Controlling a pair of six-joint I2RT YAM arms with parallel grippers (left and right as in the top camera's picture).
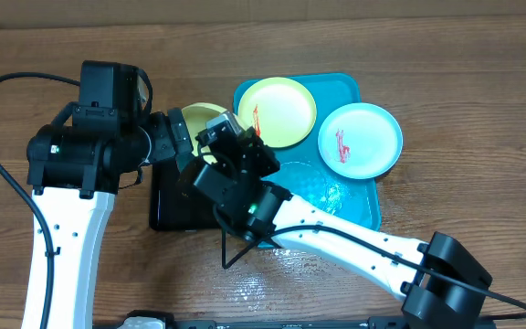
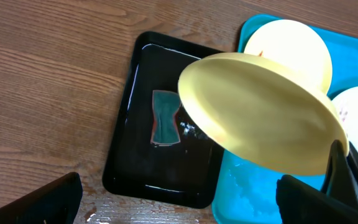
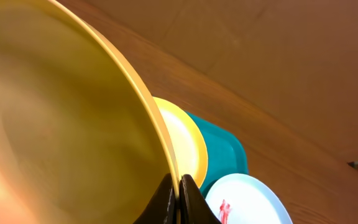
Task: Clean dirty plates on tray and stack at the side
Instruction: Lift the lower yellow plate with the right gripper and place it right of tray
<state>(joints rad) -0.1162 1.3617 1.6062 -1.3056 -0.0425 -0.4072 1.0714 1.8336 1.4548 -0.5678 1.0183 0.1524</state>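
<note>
Mostly obscured overhead: the tilted plate (image 1: 204, 113)

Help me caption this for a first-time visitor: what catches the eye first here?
The pale yellow plate hangs tilted in the air, its rim pinched by the right gripper, above where the black tray meets the turquoise tray. Next come the red smears on two plates: the yellow-green plate inside the turquoise tray, and the light blue plate overhanging its edge.
</note>
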